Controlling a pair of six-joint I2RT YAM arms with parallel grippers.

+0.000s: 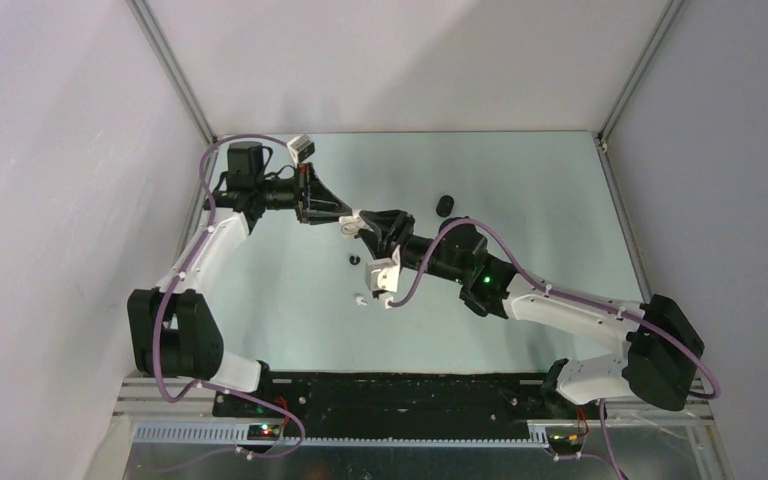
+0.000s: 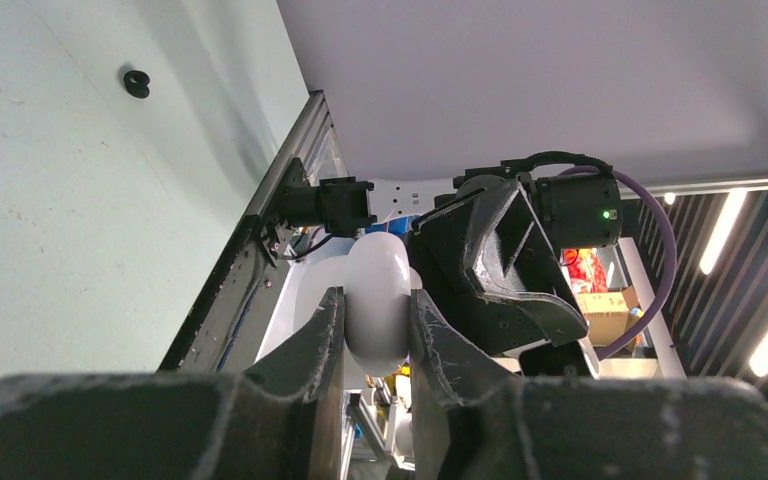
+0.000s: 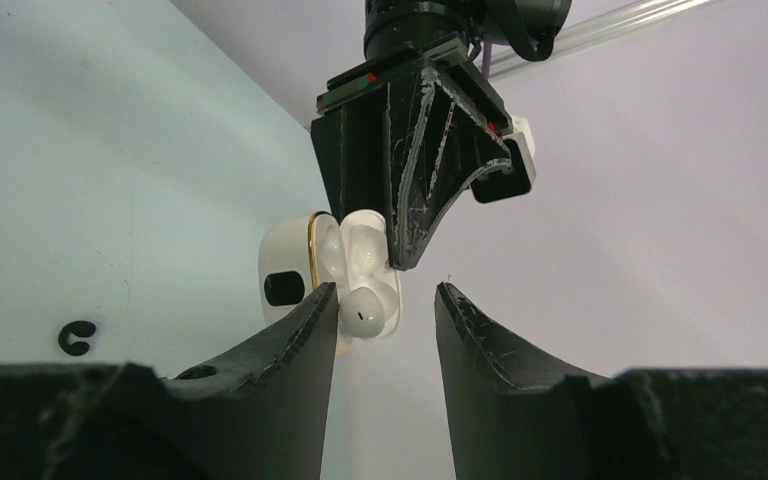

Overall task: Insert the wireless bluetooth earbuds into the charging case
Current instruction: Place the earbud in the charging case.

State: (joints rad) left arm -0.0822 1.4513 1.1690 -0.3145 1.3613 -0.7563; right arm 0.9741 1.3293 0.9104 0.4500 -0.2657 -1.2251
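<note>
Grips the white case tight in the left tool, pinched between both fingers and held up in the air above the surface. Shows the case open, lid swung to one side on a gold hinge, with the hollow side facing the right tool. Holds one white earbud inside the case, round end sitting in the lower cup. Cannot tell if the upper cup has one too. Has the right tool open, fingers apart with a gap between them and nothing in them. Puts that tool very near the case, one finger just beside the earbud; touching or not, cannot tell. Has a second white earbud lying loose on the surface, below the two tools in the top view and near the right arm's wrist. Has a small black earbud on the surface too, a bit farther up from the loose white one and apart from it. Shows a bigger black lump on the surface as well, off to the right of the tools and well apart from both loose earbuds. Brings the two tools tip to tip over the middle of the surface, left arm from the left side, right arm from the right.
</note>
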